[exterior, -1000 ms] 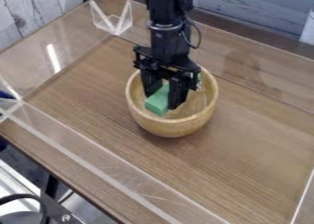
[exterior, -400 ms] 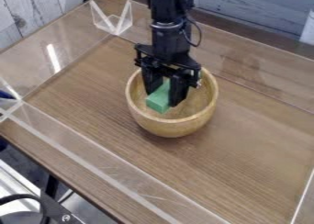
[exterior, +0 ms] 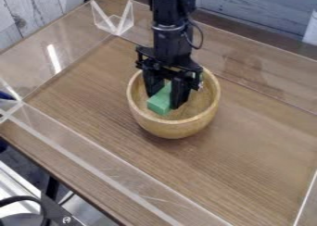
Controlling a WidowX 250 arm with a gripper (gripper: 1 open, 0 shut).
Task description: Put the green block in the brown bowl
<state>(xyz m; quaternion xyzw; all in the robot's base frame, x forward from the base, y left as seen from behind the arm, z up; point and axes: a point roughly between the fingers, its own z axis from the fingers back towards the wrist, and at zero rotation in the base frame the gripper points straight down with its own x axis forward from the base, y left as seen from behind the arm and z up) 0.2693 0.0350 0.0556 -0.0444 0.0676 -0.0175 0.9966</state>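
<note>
"Camera view: what are you seeing at the claw?"

"The black gripper (exterior: 169,89) is reaching down from the top of the frame, and its fingers are closing on the green block (exterior: 160,102). They are clamping it, not standing free of it."

"And where is the block sitting relative to the claw?"

"It is showing at the fingertips, with its upper part lying between them and its lower end poking out below, toward the near side of the frame. It is leaning a little, the lower end pointing down and to the left in the picture."

"Is it lying in the brown bowl (exterior: 179,129)?"

"It is sitting inside the rim as the camera is looking down, nearer the left side of the opening. The fingers are hiding part of it, so I cannot tell whether it is touching the bottom."

"What is the bowl doing?"

"It is standing upright on the wooden table (exterior: 235,179), its pale interior showing to the right of the block and its thick near wall facing the camera. The claw is covering much of the far rim."

"Anything else around?"

"A white angular object (exterior: 113,18) is standing near the top left, well apart from the bowl, and a black cable (exterior: 28,204) is curving through the bottom left corner."
</note>
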